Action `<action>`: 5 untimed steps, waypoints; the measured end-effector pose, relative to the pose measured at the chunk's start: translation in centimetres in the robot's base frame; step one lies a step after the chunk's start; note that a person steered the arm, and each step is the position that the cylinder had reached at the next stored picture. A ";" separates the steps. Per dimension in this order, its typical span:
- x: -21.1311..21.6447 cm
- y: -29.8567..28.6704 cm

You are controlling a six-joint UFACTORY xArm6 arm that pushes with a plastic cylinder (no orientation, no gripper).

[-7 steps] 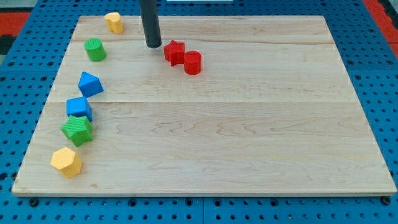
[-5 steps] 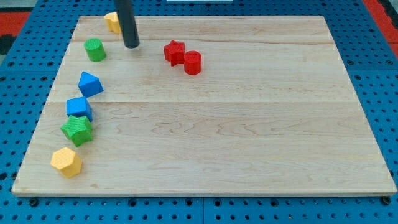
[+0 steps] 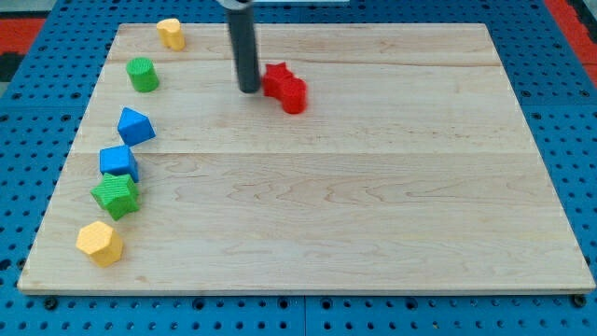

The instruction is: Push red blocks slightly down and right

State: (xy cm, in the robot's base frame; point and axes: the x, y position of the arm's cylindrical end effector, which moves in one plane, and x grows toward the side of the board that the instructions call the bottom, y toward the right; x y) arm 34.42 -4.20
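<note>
Two red blocks sit touching near the top middle of the wooden board point(image 3: 373, 233): a red star-shaped block point(image 3: 276, 77) and a red cylinder point(image 3: 294, 95) just below and right of it. My tip point(image 3: 249, 90) stands at the left side of the red star block, touching or nearly touching it. The dark rod rises from there out of the view's top.
Along the board's left side lie a yellow block point(image 3: 170, 33), a green cylinder point(image 3: 143, 74), a blue triangular block point(image 3: 135, 125), a blue cube point(image 3: 119, 161), a green block point(image 3: 116, 195) and a yellow hexagonal block point(image 3: 100, 243).
My tip swung left toward the yellow block, then came back right and down to the red star. Both red blocks have shifted right and slightly down.
</note>
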 end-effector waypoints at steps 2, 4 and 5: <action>1.7 2.3; 10.0 0.5; 9.4 -1.5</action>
